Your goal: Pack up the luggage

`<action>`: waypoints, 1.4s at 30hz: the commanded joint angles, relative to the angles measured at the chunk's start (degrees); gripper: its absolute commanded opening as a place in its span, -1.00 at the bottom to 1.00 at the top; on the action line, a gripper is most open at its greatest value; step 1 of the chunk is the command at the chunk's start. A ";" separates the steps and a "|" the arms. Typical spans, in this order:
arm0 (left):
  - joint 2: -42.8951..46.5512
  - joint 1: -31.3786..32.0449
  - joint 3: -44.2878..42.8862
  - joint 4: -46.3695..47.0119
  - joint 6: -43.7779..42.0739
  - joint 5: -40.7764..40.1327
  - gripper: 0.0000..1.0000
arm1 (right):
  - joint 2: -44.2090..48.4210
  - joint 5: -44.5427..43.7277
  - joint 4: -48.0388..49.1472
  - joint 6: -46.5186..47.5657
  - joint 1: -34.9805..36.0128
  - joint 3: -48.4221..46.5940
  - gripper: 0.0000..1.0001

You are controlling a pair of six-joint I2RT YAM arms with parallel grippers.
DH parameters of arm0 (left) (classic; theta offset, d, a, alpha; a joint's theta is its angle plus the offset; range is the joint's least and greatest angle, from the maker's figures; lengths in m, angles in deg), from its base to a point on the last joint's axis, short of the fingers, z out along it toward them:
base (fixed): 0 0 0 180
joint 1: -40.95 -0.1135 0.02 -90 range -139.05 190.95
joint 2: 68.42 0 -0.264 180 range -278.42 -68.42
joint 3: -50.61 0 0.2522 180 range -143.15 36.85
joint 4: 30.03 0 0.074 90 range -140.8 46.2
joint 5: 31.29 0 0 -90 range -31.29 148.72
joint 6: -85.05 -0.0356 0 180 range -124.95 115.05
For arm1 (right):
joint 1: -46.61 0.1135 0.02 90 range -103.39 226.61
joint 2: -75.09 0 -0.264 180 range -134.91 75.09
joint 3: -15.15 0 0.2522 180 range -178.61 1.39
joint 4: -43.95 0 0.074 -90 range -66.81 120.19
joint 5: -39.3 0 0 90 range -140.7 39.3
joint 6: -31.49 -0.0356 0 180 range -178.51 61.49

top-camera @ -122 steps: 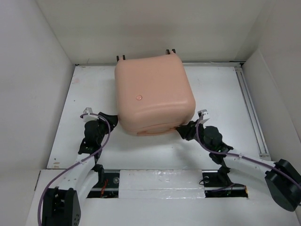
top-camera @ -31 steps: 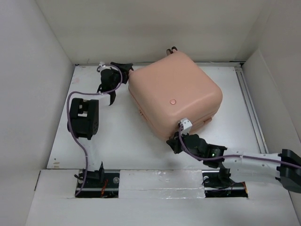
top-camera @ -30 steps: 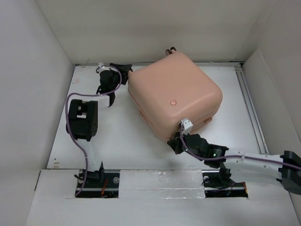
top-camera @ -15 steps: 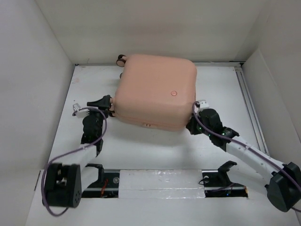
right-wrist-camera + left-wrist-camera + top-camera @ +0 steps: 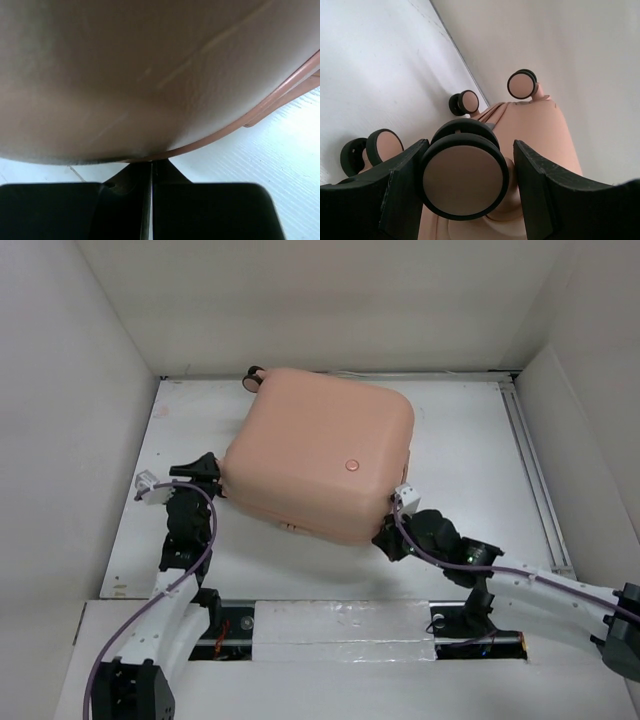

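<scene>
The luggage [image 5: 320,465], a pale pink hard-shell suitcase, lies closed and skewed on the white table, its round button mark [image 5: 350,466] facing up. My left gripper [image 5: 207,476] is at its left corner. In the left wrist view it [image 5: 470,146] is closed on one pink-and-black wheel [image 5: 465,180], held between both fingers. Other wheels [image 5: 522,84] show beyond. My right gripper [image 5: 385,540] is shut, and in the right wrist view its tips [image 5: 151,167] sit against the shell's [image 5: 150,75] lower near edge.
White walls enclose the table [image 5: 470,430] on the left, back and right. A metal rail [image 5: 530,470] runs along the right side. The arm bases and cables sit along the near edge [image 5: 340,625].
The luggage has turned a little clockwise and shifted left. My right gripper has moved from its right side to its near corner. My left gripper stays at the left corner.
</scene>
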 commanded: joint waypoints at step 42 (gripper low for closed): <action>0.24 2.98 -16.36 -3.61 -13.81 26.65 0.40 | -9.14 26.81 15.96 1.98 -32.62 -10.92 -1.00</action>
